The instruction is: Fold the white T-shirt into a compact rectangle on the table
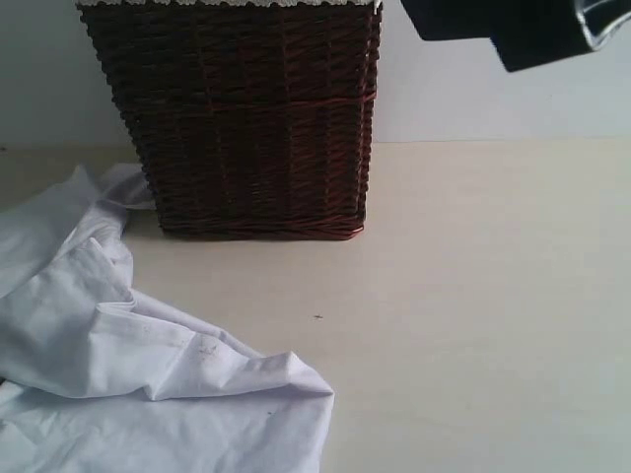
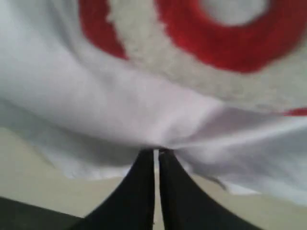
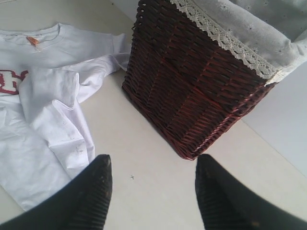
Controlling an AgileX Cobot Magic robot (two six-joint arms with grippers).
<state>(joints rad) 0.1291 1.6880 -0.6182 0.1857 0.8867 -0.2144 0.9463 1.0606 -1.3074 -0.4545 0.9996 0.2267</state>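
The white T-shirt [image 1: 148,394] lies crumpled on the left of the table [image 1: 473,296], one sleeve reaching toward the basket. In the right wrist view the T-shirt [image 3: 43,96] shows its collar, an orange neck tag [image 3: 32,40] and red lettering [image 3: 7,81]. My left gripper [image 2: 156,152] is shut, with a fold of the T-shirt [image 2: 120,105] pinched at its tips just below the red lettering [image 2: 216,43]; it does not show in the exterior view. My right gripper [image 3: 153,165] is open and empty above bare table [image 3: 144,158], between shirt and basket.
A dark brown wicker basket [image 1: 246,118] stands at the back of the table; the right wrist view shows the basket [image 3: 192,86] with a lace-edged cloth lining. A dark part of the right arm [image 1: 513,30] hangs at the exterior view's top right.
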